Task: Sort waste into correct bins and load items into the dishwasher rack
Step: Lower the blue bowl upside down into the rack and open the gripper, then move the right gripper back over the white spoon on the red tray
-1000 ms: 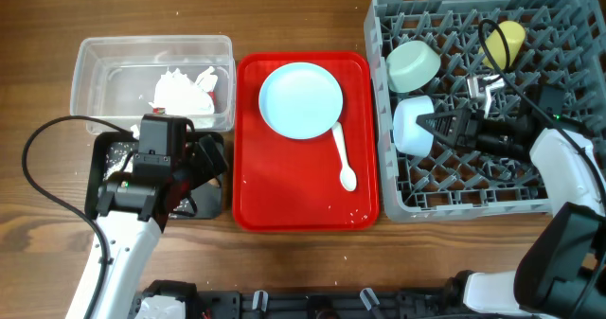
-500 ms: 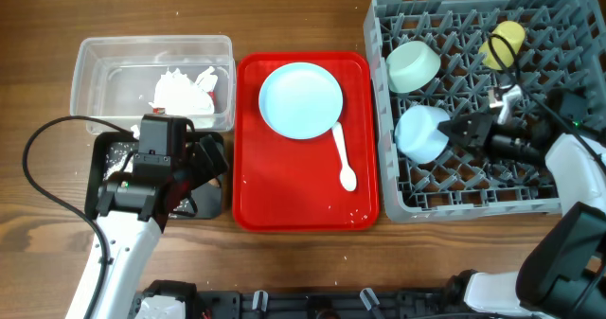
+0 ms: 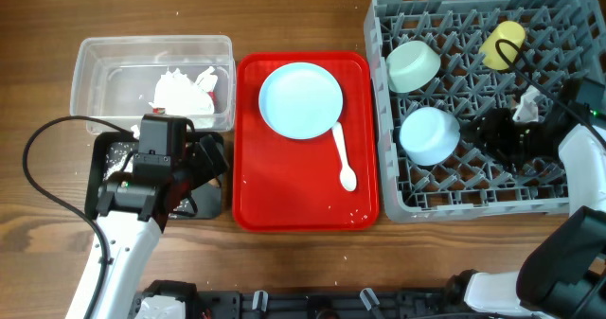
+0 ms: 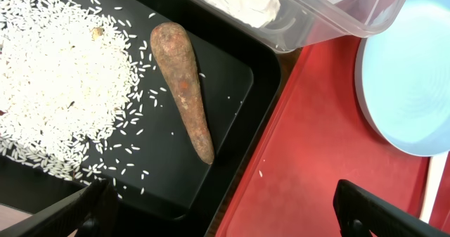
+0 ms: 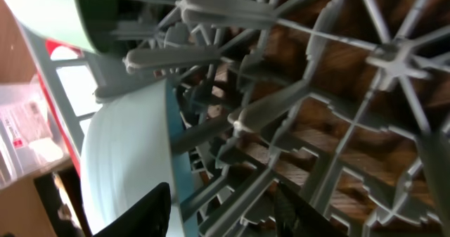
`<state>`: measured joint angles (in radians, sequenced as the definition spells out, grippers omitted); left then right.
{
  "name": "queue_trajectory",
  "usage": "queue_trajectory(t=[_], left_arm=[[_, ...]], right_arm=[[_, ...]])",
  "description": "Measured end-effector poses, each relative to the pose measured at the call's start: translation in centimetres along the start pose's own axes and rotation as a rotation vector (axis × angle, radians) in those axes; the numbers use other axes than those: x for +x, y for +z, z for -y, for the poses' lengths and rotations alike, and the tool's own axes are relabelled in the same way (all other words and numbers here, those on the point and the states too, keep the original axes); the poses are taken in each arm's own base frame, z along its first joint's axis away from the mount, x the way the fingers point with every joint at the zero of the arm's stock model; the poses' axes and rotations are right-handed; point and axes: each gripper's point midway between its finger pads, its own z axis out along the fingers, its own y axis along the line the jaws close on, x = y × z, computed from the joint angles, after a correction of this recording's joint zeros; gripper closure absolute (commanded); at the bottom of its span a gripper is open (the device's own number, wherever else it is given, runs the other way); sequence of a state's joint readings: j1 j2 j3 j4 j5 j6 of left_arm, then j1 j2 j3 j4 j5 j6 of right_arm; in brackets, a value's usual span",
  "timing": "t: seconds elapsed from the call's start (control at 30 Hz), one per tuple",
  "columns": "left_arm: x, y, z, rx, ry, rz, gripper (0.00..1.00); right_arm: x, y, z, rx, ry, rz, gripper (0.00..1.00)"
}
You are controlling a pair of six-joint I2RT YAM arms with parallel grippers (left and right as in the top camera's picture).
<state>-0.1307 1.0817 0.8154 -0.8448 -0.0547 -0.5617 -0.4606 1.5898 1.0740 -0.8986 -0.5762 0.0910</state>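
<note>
The small light blue bowl (image 3: 429,134) lies on the pegs of the grey dishwasher rack (image 3: 473,201), below the pale green bowl (image 3: 414,65) and left of the yellow cup (image 3: 502,44). My right gripper (image 3: 473,132) is open just right of that bowl; in the right wrist view the bowl (image 5: 126,159) sits beside one fingertip (image 5: 144,212), not gripped. My left gripper (image 4: 232,216) hangs open and empty over the black bin's (image 4: 232,75) corner, where the brown carrot-shaped root (image 4: 183,89) and rice crumbs (image 4: 56,75) lie. The plate (image 3: 301,98) and spoon (image 3: 344,158) rest on the red tray (image 3: 284,201).
The clear bin (image 3: 104,59) at back left holds crumpled tissue (image 3: 180,92) and a bit of red wrapper (image 3: 216,87). Cables trail from both arms. Upright rack pegs (image 5: 232,117) crowd closely around the right gripper.
My right gripper has opened, let go of the small blue bowl and drawn back to the right; the bowl stays in the rack. The left arm has not moved.
</note>
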Motion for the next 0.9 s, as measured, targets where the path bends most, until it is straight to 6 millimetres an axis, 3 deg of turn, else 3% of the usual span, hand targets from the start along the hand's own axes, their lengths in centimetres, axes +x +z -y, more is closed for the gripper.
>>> queue_trajectory(t=[0.13, 0.23, 0.37, 0.5, 0.63, 0.77, 0.9], left_arm=[[0.0, 0.0, 0.0, 0.000, 0.000, 0.000, 0.00], [0.0, 0.0, 0.0, 0.000, 0.000, 0.000, 0.00], [0.0, 0.0, 0.0, 0.000, 0.000, 0.000, 0.00], [0.0, 0.0, 0.0, 0.000, 0.000, 0.000, 0.00], [0.0, 0.0, 0.0, 0.000, 0.000, 0.001, 0.00], [0.0, 0.0, 0.0, 0.000, 0.000, 0.000, 0.00], [0.0, 0.0, 0.0, 0.000, 0.000, 0.000, 0.00]], right_arm=[[0.1, -0.3, 1.7, 0.112, 0.062, -0.004, 0.49], [0.1, -1.3, 1.5, 0.147, 0.084, -0.016, 0.49], [-1.7, -3.7, -0.5, 0.160, 0.045, 0.020, 0.49], [-2.3, -5.3, -4.6, 0.147, -0.069, 0.052, 0.50], [0.0, -4.7, -9.2, 0.116, -0.221, 0.023, 0.51], [4.3, -2.4, -14.2, 0.075, -0.405, -0.074, 0.51], [8.3, -0.6, -17.7, 0.050, -0.552, -0.150, 0.52]])
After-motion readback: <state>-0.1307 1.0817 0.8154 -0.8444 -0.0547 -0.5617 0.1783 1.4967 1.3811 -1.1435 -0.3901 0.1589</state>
